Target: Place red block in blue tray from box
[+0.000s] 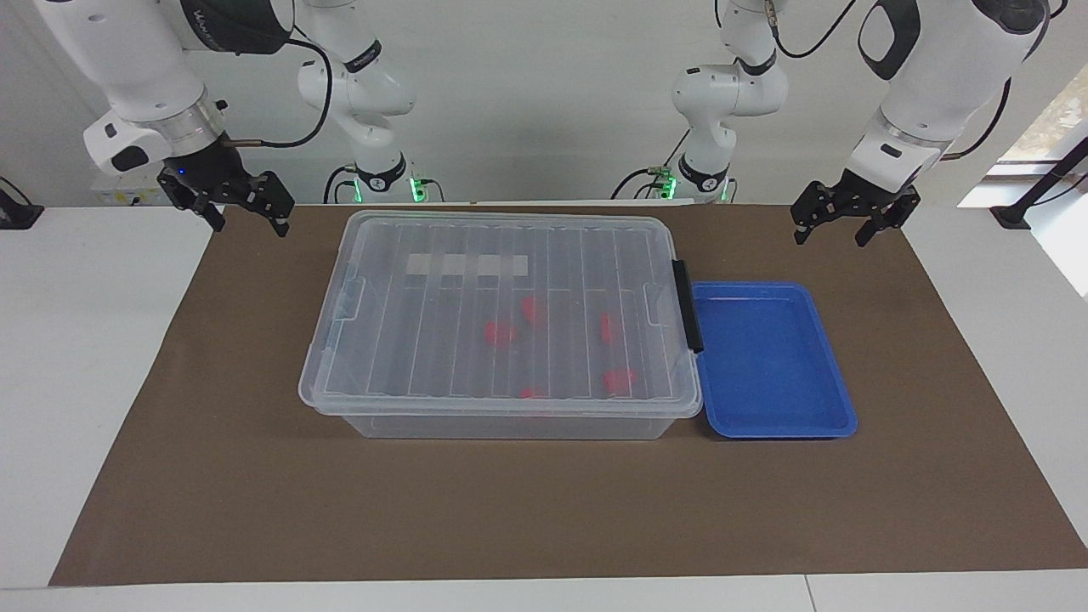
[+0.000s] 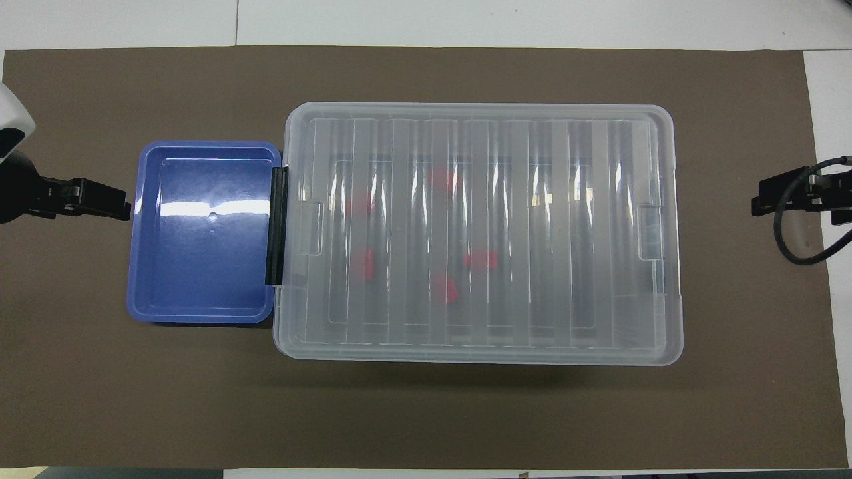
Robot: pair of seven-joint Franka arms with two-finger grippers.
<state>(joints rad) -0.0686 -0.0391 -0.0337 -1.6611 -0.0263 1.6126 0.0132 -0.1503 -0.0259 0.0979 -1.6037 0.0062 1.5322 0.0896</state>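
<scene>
Fingers: you have both pairs spread apart and holding nothing; the left gripper (image 1: 844, 223) hangs over the brown mat near the robots' edge, at the left arm's end, and the right gripper (image 1: 246, 214) hangs likewise at the right arm's end.

Red blocks: you can see several small bright red chunky pieces (image 2: 481, 259) lying loose on the floor of the large clear plastic box (image 1: 501, 421), blurred by the lid; I cannot tell from here which ones are plain and which carries a pale patch.

Lid: the ribbed see-through lid (image 2: 599, 233) is on the box, so no finger reaches a block until it comes off.

Latch: the black latch (image 1: 687, 304) sits on the end of the box toward the left arm, touching the tray's side.

Blue tray: the shallow bright blue plastic tray (image 2: 200, 313) with a raised rim lies just beside that latched end and holds nothing.

Key relation: the box's long axis runs from one arm's end of the table to the other. The latch, the tray and most of the red pieces lie toward your left gripper, so that arm looks better placed for both unlatching and the drop.

Right arm: it waits, though the plain end of the lid faces it if you need a second hold.

Stage: by my reading, nothing is started yet.
</scene>
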